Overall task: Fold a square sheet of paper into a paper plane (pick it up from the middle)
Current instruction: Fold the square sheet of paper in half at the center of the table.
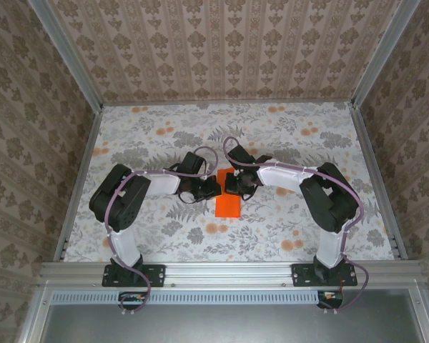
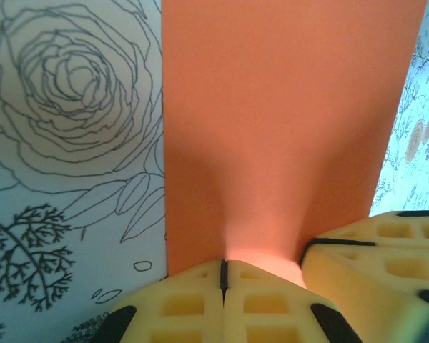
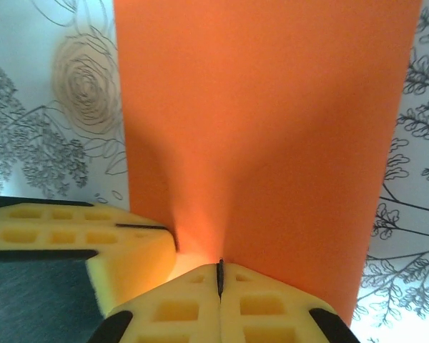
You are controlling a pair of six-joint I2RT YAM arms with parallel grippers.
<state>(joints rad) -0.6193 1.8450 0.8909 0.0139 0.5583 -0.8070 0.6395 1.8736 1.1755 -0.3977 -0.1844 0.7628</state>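
Observation:
The square sheet of paper lies mid-table as a bright orange upright rectangle; no dart shape is visible. My left gripper meets its upper left edge and my right gripper its upper right, tips almost touching. In the left wrist view the left gripper is shut, and the sheet lies flat under its tips, with the right gripper's fingers beside it. In the right wrist view the right gripper is shut over the sheet the same way, with the left gripper's fingers beside it.
The table has a grey floral print with small orange flower blotches near the sheet. Patterned walls close in the left, back and right. An aluminium rail carrying both arm bases runs along the near edge.

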